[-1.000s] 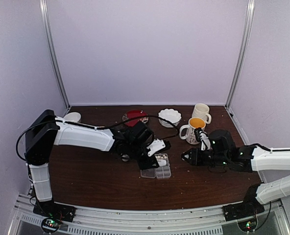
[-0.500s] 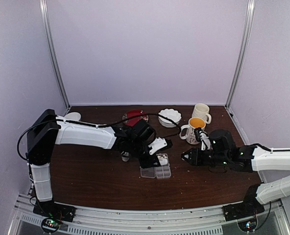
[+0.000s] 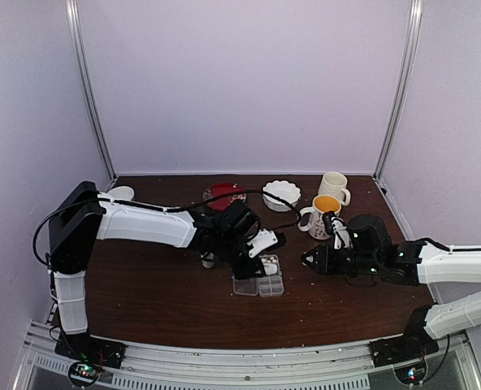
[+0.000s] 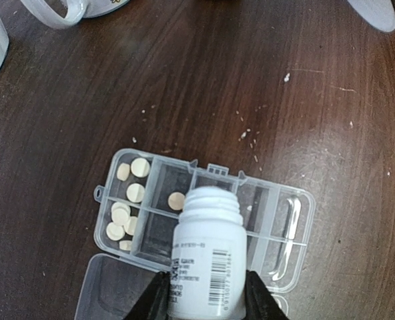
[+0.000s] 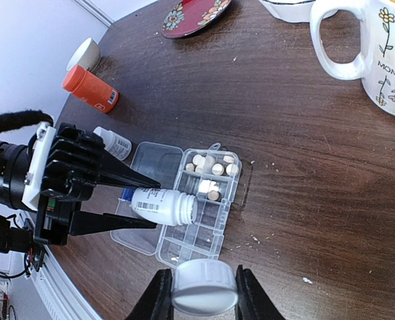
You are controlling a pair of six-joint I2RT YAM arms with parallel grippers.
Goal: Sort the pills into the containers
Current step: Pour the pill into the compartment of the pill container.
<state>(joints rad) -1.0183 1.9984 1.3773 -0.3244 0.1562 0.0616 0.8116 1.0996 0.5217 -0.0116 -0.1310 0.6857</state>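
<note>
The left hand (image 4: 205, 299) is clamped on an uncapped white bottle (image 4: 207, 257), tipped so that its mouth hangs over the middle cells of the pill box (image 4: 297, 230). The pills (image 4: 136, 193), round and pale, lie mostly in the cells at the box's far end, with one alone (image 4: 176, 200) right at the bottle's mouth.

The risk, as I judge it, is the pour. A steeper tilt would likely send several pills out at once. They could skip over the low dividers into the wrong cells, or over the rim onto the counter (image 4: 64, 100), where whitish crumbs (image 4: 247, 135) lie scattered. The bottle also hides the cell beneath it, so aim is hard to check. The open lid (image 4: 107, 293) lies flat close under this hand, and a downward nudge could tip the light box.

Further right, the right hand (image 5: 203, 297) pinches the white cap (image 5: 204, 287) near the box's edge, and a drift inward could knock it. The flowered mug (image 5: 377, 60) stands well apart.
</note>
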